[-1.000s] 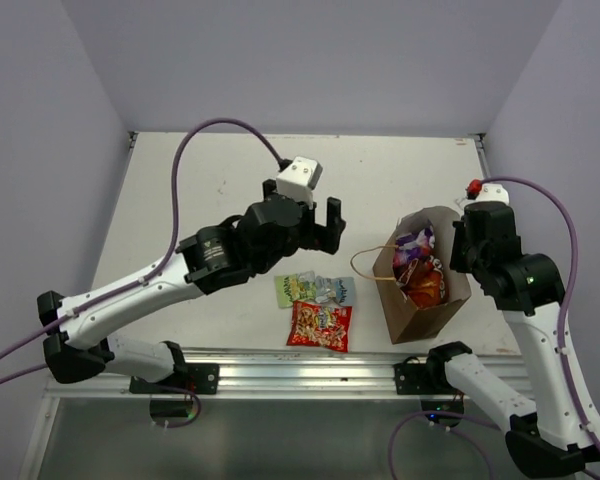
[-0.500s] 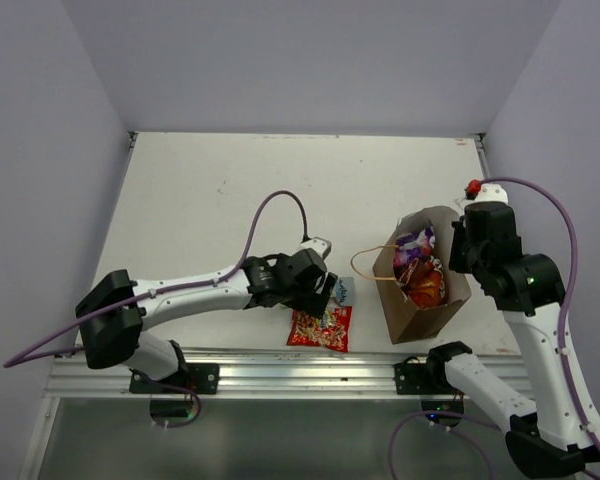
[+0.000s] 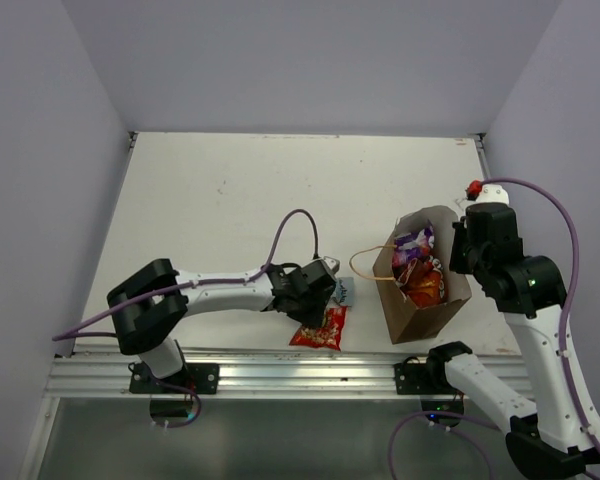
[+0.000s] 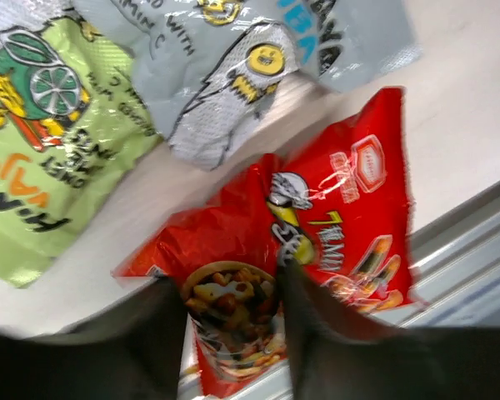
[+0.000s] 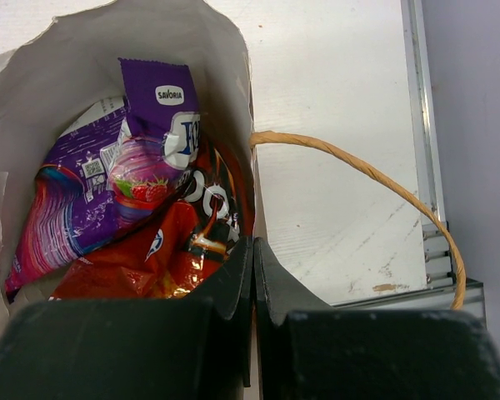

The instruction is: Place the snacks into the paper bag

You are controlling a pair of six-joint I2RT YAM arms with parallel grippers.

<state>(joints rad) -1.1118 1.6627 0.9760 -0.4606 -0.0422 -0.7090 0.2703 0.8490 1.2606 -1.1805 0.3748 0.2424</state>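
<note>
Done: snacks (image 5: 142, 158) in bag (image 3: 427, 318) | left, desk (image 3: 230, 190) front edge: green packet (image 4: 58, 158), pale packet (image 4: 233, 75), red packet (image 4: 350, 208) | left hand (image 4: 231, 292) astride red packet, grip unclear | right hand (image 5: 252, 250) pinched on bag rim

Left arm (image 3: 225, 290): white link shells, black joint housings. Right arm (image 3: 550, 350): same build, plus a white wrist cap (image 3: 494, 192) with a small red knob (image 3: 473, 187). Left purple cable (image 3: 298, 216) and right purple cable (image 3: 570, 240), one per arm. Left fingers (image 4: 146, 337) and right fingers (image 5: 108, 350): black, seemingly matte, though the close view is blurred. Black base clamps (image 3: 175, 378).
</note>
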